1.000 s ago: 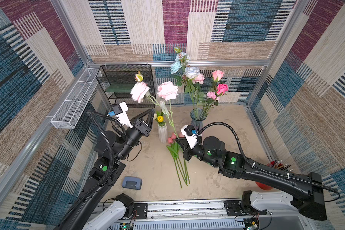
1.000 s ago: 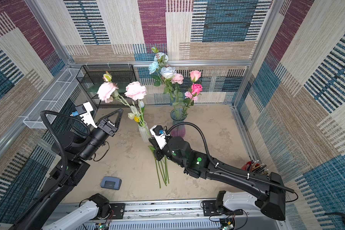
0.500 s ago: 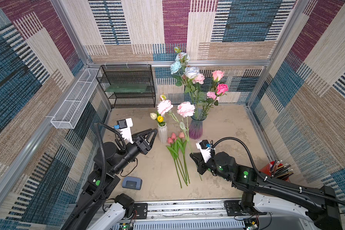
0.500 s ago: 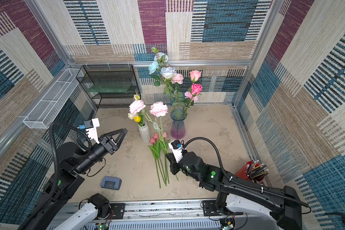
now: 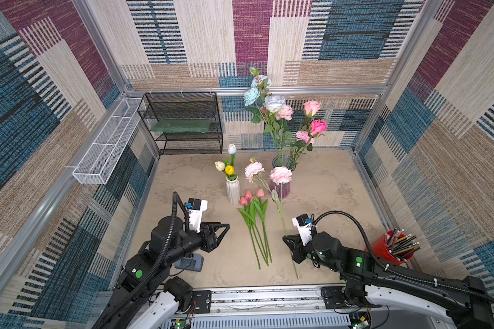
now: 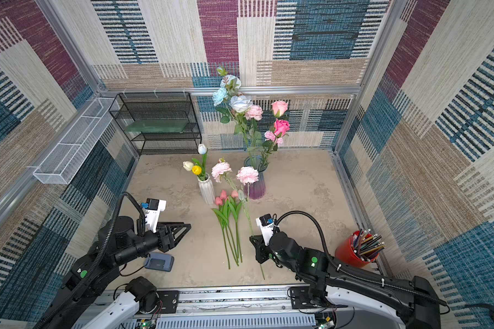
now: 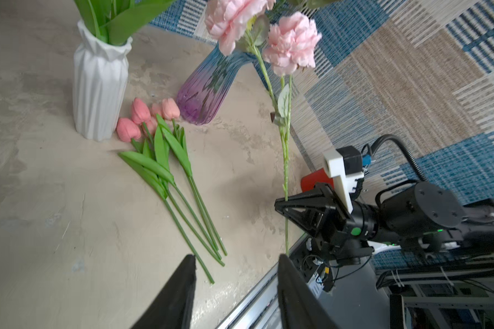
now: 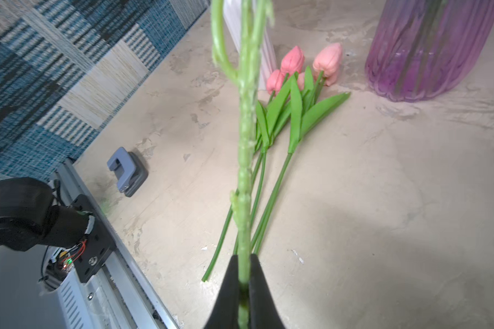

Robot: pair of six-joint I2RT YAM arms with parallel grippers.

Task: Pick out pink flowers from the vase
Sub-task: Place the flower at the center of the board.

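The right gripper is closed on the pale green stem of a branched pink flower. It grips the stem low down, and a short tail of stem runs on behind the jaws toward the front rail. Ahead of these jaws the stem forks and carries two full, ruffled pale pink blooms, which lean near the purple glass vase but are outside it. A bunch of small pink tulips lies flat on the table between the two grippers. Their heads are just beside the white ribbed vase, and their green stems and long leaves point back toward the rail. Well beyond both sets of jaws, further pink flowers stand in the purple vase: two roses, a paler round bloom and a frilly one, mixed with pale blue and white roses. The left gripper has its jaws moderately apart and holds nothing; the tulip stems lie ahead of its fingertips. Compared with one second earlier, the right gripper has drawn back from the vases to the front of the table and dropped lower. This has brought the two blooms down from the level of the wire rack. The left gripper has pulled back from beside the raised stem, and its jaws stand wider.
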